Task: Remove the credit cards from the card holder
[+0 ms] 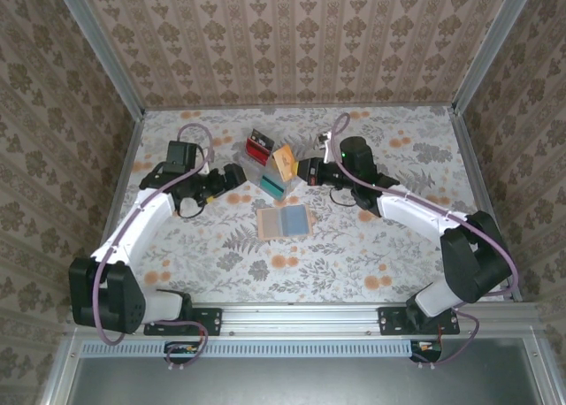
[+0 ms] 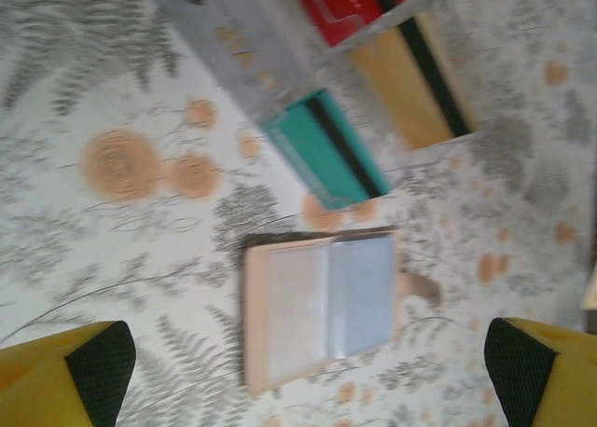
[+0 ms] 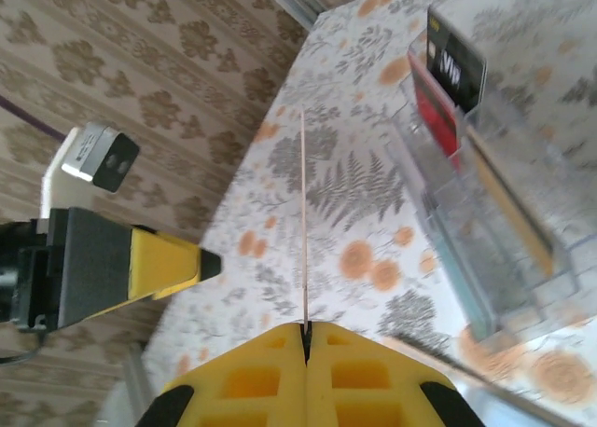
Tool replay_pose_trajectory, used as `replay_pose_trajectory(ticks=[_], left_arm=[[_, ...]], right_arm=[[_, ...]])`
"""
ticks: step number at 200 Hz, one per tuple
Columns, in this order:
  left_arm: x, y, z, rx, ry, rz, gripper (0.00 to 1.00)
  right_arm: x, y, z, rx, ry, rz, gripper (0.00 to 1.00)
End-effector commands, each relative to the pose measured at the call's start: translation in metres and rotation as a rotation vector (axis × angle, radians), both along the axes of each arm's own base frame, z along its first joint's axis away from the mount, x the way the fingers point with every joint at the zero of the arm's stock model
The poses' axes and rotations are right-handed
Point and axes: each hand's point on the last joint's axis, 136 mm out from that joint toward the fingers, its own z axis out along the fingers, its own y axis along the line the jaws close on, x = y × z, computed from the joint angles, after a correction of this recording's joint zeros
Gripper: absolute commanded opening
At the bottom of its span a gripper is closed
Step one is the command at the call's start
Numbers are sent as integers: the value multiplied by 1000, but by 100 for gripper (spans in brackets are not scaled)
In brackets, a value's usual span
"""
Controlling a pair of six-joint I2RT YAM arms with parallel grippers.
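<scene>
The tan card holder (image 1: pixel 285 221) lies open and flat on the floral table, its blue-grey pocket facing up (image 2: pixel 322 306). My left gripper (image 1: pixel 235 176) hovers to the left of it, and its yellow fingers stand wide apart with nothing between them (image 2: pixel 306 357). My right gripper (image 1: pixel 305 170) is shut on a thin credit card, seen edge-on in its wrist view (image 3: pixel 304 222). From above, that card is orange-yellow (image 1: pixel 284 160) and sits at the gripper's tips, beside the clear stand. It also appears in the left wrist view (image 2: pixel 410 87).
A clear tiered stand (image 1: pixel 263 164) sits between the two grippers, holding a red-and-black card (image 1: pixel 258 146) and a teal card (image 1: pixel 272 187). The left gripper's finger (image 3: pixel 140 264) is close to the held card. Patterned walls enclose the table on three sides.
</scene>
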Motion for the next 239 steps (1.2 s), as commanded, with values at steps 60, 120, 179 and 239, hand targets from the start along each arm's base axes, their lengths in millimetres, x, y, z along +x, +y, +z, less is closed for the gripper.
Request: replay_pose_trajectory(ticks=[60, 120, 179, 239], left_arm=[[-18, 39, -16, 184, 7, 4, 100], [-16, 32, -15, 153, -5, -20, 100], [-17, 31, -17, 145, 1, -28, 100], [-17, 27, -17, 126, 0, -38, 100]], right_arm=[[29, 21, -26, -590, -277, 172, 0], [53, 20, -44, -758, -343, 224, 0], [68, 22, -59, -819, -334, 245, 0], [75, 17, -74, -862, -305, 235, 0]])
